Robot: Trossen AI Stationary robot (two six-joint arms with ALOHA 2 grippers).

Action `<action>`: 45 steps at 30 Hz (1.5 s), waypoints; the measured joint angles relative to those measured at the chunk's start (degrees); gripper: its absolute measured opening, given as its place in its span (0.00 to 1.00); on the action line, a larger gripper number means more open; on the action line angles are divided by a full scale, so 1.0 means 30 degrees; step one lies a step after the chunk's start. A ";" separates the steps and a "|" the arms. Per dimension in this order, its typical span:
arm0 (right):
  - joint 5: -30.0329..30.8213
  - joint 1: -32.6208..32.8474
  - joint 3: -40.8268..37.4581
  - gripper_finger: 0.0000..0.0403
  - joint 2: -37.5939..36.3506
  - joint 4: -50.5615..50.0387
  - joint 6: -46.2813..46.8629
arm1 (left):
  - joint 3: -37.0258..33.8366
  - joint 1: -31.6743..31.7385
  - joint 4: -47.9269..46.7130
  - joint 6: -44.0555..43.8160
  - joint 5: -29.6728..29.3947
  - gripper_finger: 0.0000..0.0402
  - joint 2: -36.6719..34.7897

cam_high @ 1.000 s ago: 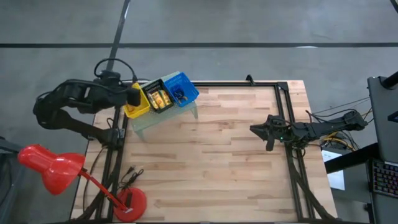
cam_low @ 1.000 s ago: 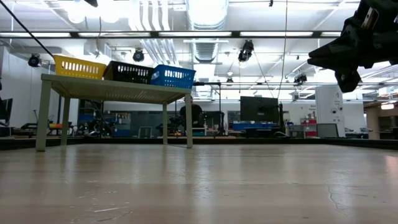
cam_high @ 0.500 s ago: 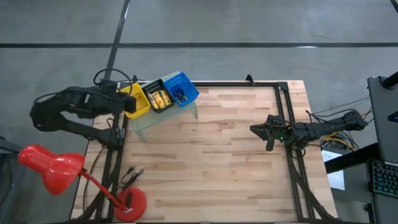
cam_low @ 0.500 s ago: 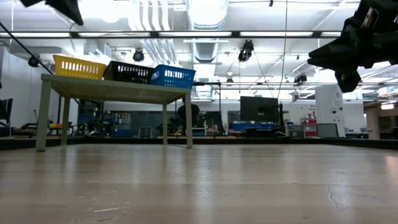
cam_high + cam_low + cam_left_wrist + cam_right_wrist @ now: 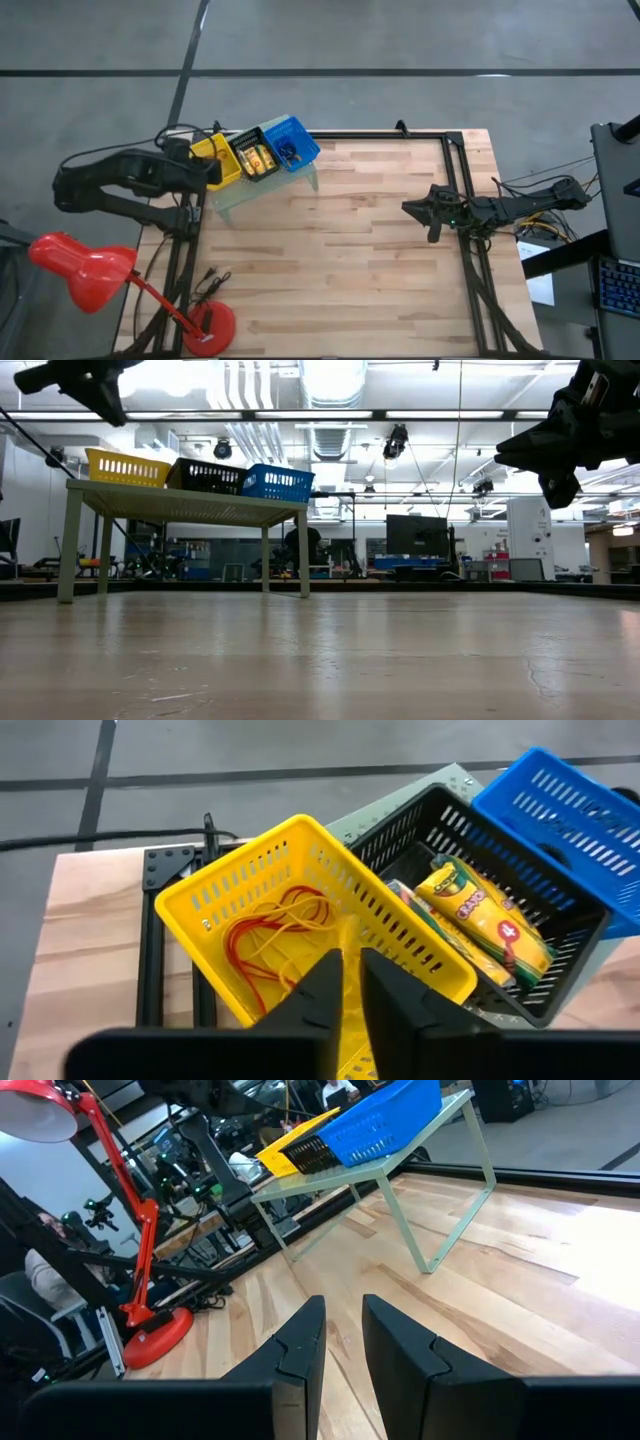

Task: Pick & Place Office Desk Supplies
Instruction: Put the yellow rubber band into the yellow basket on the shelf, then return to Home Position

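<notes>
Overhead, left hand (image 5: 345, 982) above yellow bin (image 5: 300, 860), empty

Overhead, table-level and wrist views share bins (image 5: 258, 155).

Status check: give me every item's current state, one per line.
Left gripper: above yellow bin, jaws slightly parted, holding nothing.
Right gripper: idle over table's right side, jaws slightly apart, holding nothing.
Yellow bin: holds rubber bands.
Black bin: holds crayon packs.
</notes>
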 joint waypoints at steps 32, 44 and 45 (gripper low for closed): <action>0.0000 0.0000 0.0000 0.17 0.0000 0.0000 0.0000 | -0.0378 -0.0007 0.3198 0.2153 -0.0087 0.39 0.0000; 0.0000 0.0000 0.0000 0.17 0.0000 0.0000 0.0000 | -0.0378 0.0000 1.0128 1.0636 -0.1670 0.16 0.0000; 0.0000 0.0000 0.0000 0.17 0.0000 0.0000 0.0000 | -0.0378 0.0000 1.0804 1.1424 -0.1670 0.13 0.0000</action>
